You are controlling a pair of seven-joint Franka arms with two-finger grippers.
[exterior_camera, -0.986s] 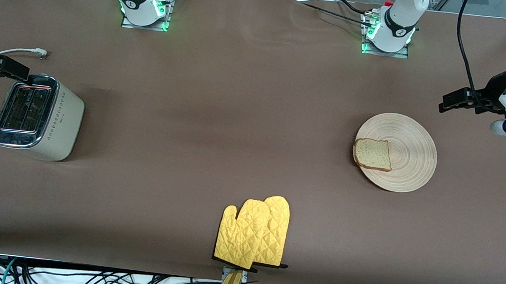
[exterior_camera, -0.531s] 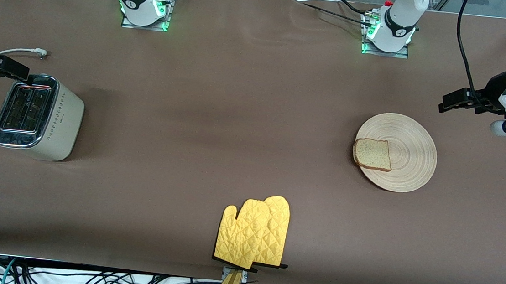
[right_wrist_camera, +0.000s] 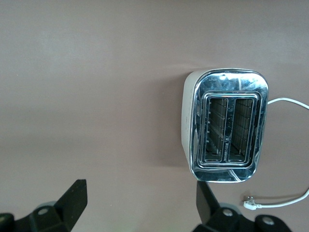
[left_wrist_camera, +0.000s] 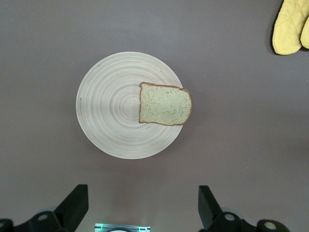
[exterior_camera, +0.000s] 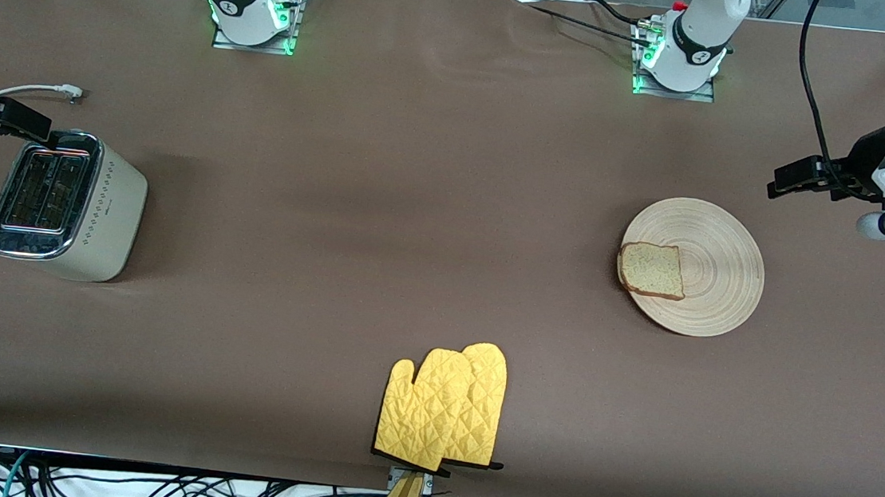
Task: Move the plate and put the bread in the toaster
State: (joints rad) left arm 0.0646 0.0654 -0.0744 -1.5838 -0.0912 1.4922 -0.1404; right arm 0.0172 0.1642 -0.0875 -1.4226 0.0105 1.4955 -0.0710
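Bread: one speckled slice (exterior_camera: 652,270) lies flat on the plate, pushed out to the rim on the side toward the right arm's end of the counter, its crust just about at the edge.
Plate: the wooden plate (exterior_camera: 721,265) sits on the brown counter (exterior_camera: 415,198) toward my left arm's end, nothing touching it but the bread.
Toaster: the toaster (exterior_camera: 66,203) stands well apart at the right arm's end, both slots up and empty, its white cord (exterior_camera: 20,91) trailing loose with the plug lying on the counter.
Left end effector: my left end effector (left_wrist_camera: 140,205) hangs high beside the plate, out toward the left arm's end of the counter, fingers (left_wrist_camera: 72,205) spread wide, nothing in them.
Right end effector: my right end effector (right_wrist_camera: 140,205) hovers up by the toaster, spread wide and empty too; that arm waits.
Step in hand: I judge it's the plate first, and my left arm is the one placed for it.
How to do it well: come down on the bare rim away from the bread, so my fingers never pinch the slice. Keep the plate level as it travels; the bread already sits at the edge and could slide off with any tilt or jerk.
Bystander: the yellow oven mitts (exterior_camera: 444,409) lie near the front edge, mid-counter, so I'd route the plate clear of them.
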